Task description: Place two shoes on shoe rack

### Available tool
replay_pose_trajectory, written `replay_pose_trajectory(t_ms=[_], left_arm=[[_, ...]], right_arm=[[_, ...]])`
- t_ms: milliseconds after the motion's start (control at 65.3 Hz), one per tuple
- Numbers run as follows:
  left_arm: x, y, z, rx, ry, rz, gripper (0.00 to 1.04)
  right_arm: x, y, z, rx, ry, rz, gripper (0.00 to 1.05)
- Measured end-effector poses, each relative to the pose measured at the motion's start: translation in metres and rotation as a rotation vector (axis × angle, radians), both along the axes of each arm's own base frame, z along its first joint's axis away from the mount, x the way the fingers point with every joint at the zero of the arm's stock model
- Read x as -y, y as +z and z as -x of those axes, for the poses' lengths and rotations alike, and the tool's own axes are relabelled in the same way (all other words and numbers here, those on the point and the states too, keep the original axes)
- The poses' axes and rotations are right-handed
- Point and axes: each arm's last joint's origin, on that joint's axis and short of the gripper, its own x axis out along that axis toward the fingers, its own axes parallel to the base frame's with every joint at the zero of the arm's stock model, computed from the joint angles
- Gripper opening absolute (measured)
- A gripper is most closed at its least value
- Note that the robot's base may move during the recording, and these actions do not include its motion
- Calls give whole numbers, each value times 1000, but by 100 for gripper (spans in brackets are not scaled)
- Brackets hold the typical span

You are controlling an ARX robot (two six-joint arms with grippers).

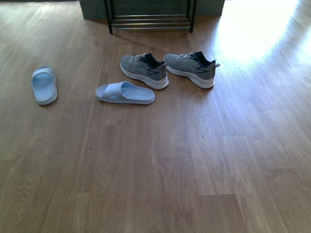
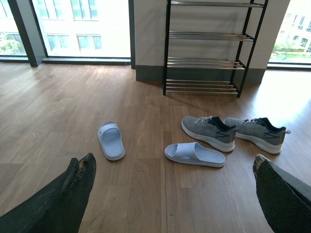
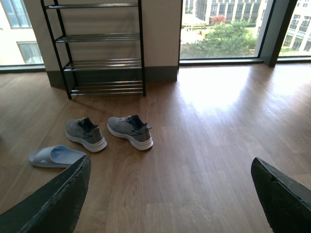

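Note:
Two grey knit sneakers stand side by side on the wood floor, the left one (image 1: 144, 70) and the right one (image 1: 190, 69). A pale blue slide (image 1: 125, 92) lies just in front of them; a second slide (image 1: 44, 85) lies apart at the left. The shoe rack (image 1: 149, 19) stands at the back, empty; its tiers show in the left wrist view (image 2: 204, 63) and the right wrist view (image 3: 99, 63). Neither arm shows in the front view. My left gripper (image 2: 174, 167) is open and empty, well short of the shoes. My right gripper (image 3: 170, 170) is open and empty above bare floor.
A grey wall base runs behind the rack (image 1: 92, 9). Large windows stand on both sides of the rack (image 2: 77, 24), (image 3: 223, 29). A bright patch of sunlight lies on the floor at the right (image 1: 252, 29). Wood floor spreads all around the shoes.

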Motion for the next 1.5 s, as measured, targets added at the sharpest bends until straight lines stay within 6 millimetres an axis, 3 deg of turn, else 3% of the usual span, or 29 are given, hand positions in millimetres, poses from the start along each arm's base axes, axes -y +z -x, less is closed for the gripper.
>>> replay_pose_trajectory(t_ms=[1501], left_arm=[[0,0,0,0,0,0,95]], right_arm=[[0,0,0,0,0,0,96]])
